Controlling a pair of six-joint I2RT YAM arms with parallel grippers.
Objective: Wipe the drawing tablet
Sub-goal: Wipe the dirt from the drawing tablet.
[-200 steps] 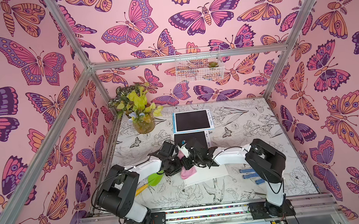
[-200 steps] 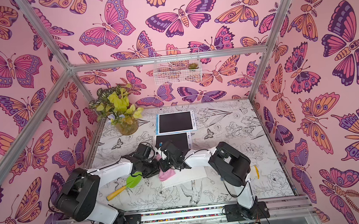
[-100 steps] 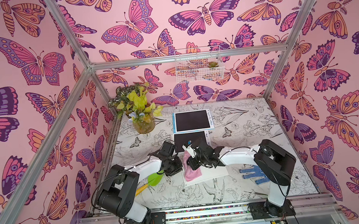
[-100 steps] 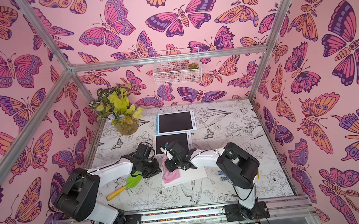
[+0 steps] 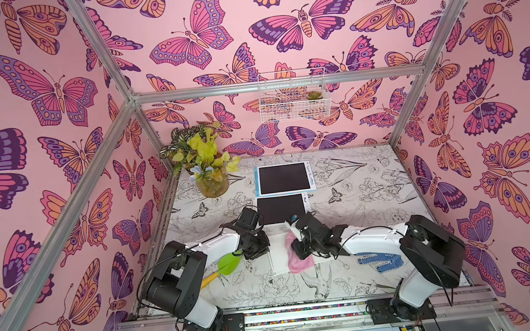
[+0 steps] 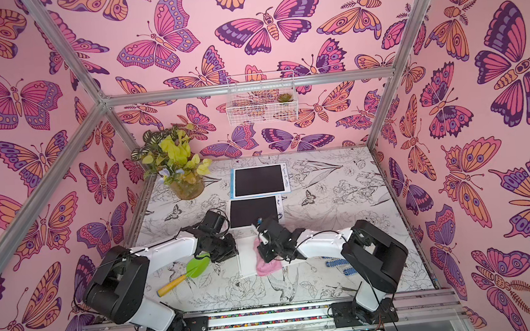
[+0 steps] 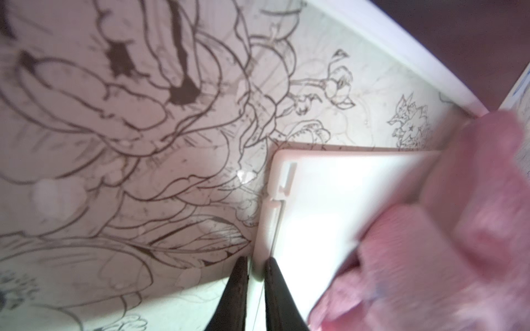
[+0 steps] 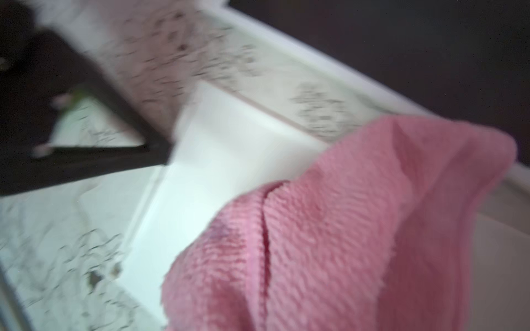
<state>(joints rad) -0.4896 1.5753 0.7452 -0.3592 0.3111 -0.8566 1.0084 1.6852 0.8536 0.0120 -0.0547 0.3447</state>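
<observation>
Compared with 1 second back, the pink ribbed cloth (image 5: 300, 261) is no longer a small bunch by the left arm's wrist. It is now drawn out into a long strip further along the flat white rectangular drawing tablet (image 5: 278, 255), toward the right arm. Its near end spills over the tablet's near edge onto the flower-printed table cover (image 5: 372, 176). The right gripper (image 5: 297, 240) has travelled the same way, and that arm's black elbow sits nearer the right wall.

The left gripper (image 7: 255, 262) has not shifted. It stays clenched on the tablet's thin side edge, with 1 dark finger (image 7: 236, 286) on each side.

The tablet lies at the near middle of the table, just in front of 2 other tablets: a white-framed dark-screened one (image 5: 280, 209) and, behind it, a blue-framed one (image 5: 283, 178). Neither has moved.

The right wrist view is smeared, and the right gripper's fingertips are buried in the cloth there. The cloth hangs from them, so that grip is closed on it. In both top views the right arm covers the tablet's right part and some of the blue-dotted fabric glove (image 5: 380, 260). In a top view the left arm hides the end of the yellow handle of the green plastic scoop (image 5: 229, 263). The tablet's upper face reads plain white, and I cannot tell whether it is the screen.
</observation>
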